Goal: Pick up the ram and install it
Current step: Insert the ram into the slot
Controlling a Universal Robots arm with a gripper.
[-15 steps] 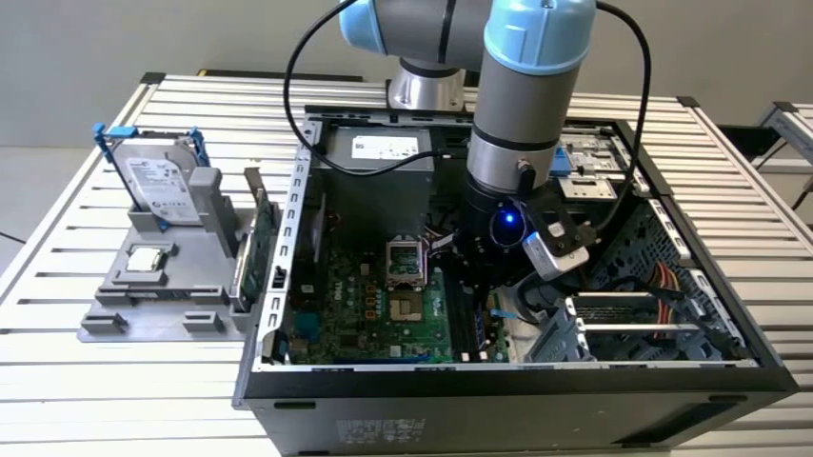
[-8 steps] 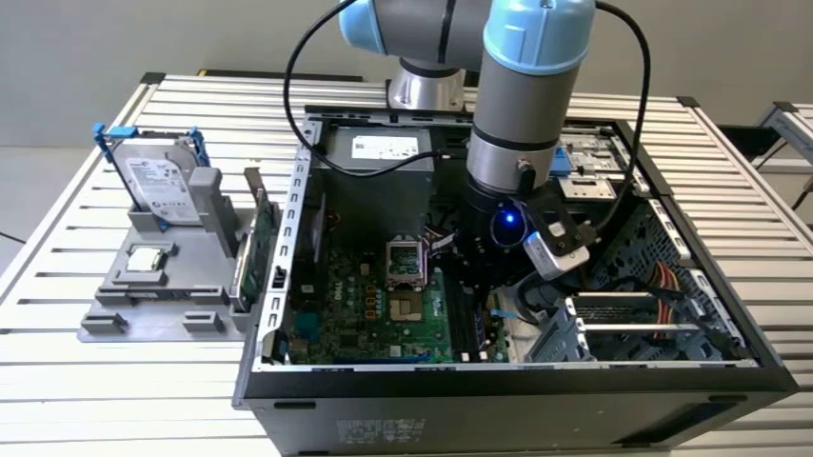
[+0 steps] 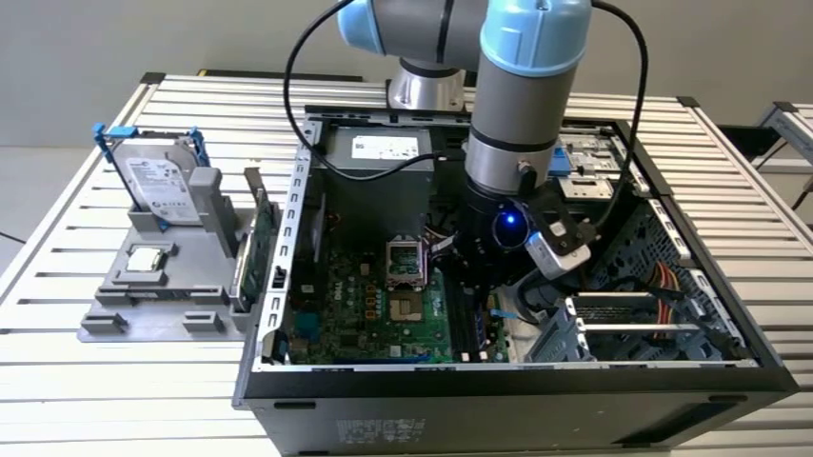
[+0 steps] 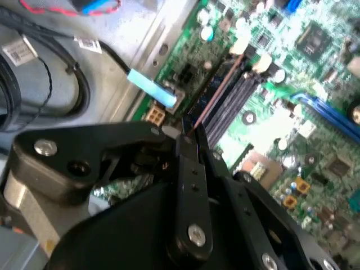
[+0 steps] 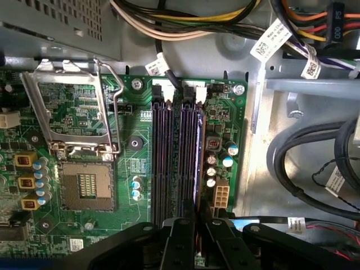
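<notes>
Pincer: the black pincer [image 5: 198,211] is clamped on the ram [image 5: 198,163], a long thin dark memory stick standing edge-down in the outermost of the dark slots [image 5: 169,157] on the green motherboard [image 5: 67,140].
Doing it well: judging by this, keep the stick upright, aligned along the slot, pressing evenly.
Surface: the open black computer case [image 3: 508,381] lies on a slatted metal desk [image 3: 114,381].
Room: left of it, a grey holder [image 3: 152,295] carries a silver hard drive [image 3: 163,186].

Print on the white cable tags [image 5: 271,40] is too small to read
</notes>
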